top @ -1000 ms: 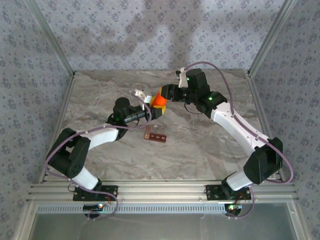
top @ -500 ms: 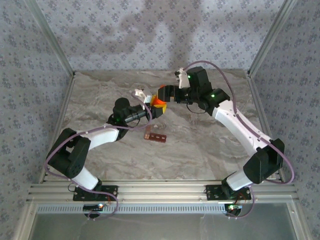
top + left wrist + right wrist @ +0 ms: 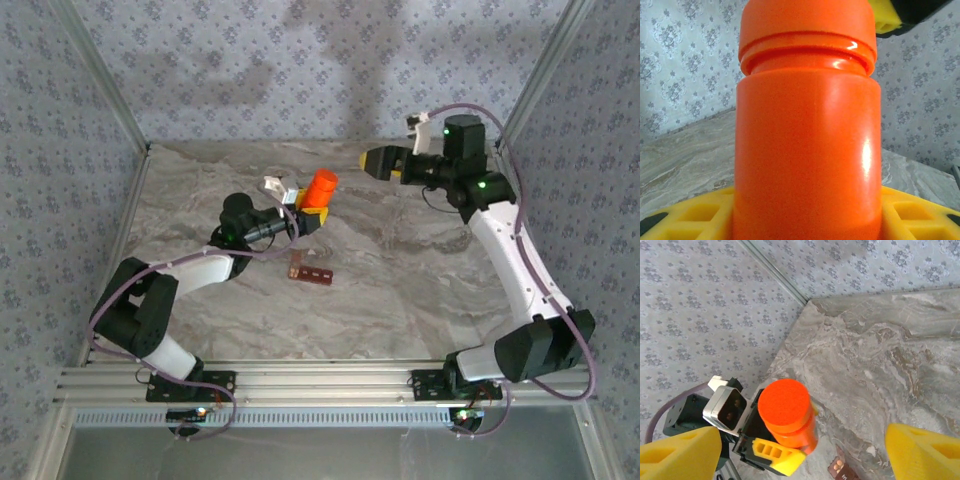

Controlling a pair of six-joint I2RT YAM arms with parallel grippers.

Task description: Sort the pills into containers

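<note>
From above, the left arm is folding sharply at the elbow near its base and reaching in low towards the middle of the surface. Its left hand is closed around the bottom of the bottle, which is standing nearly upright, tipped a little to the right. The right arm is stretching up tall along the right side, its wrist turning over at the far corner so that the right hand is pointing left, level, well apart from the bottle and farther back. The containers are lying on the surface just on the near side of the left hand, touching nothing.

Looking from the left wrist, the bottle is rising straight up in front of the lens with its cap on, and the yellow pads are pressing in on either side of its base.

Looking from the right wrist, the camera is peering down and across at the bottle from above, its round cap facing up. The left hand is gripping it low, one yellow finger wrapping the near side. The right hand's own fingers are standing wide apart at the lower corners with only air between them, holding nothing. The end of the containers is peeking in at the bottom edge, flat on the surface beside the left hand.
</note>
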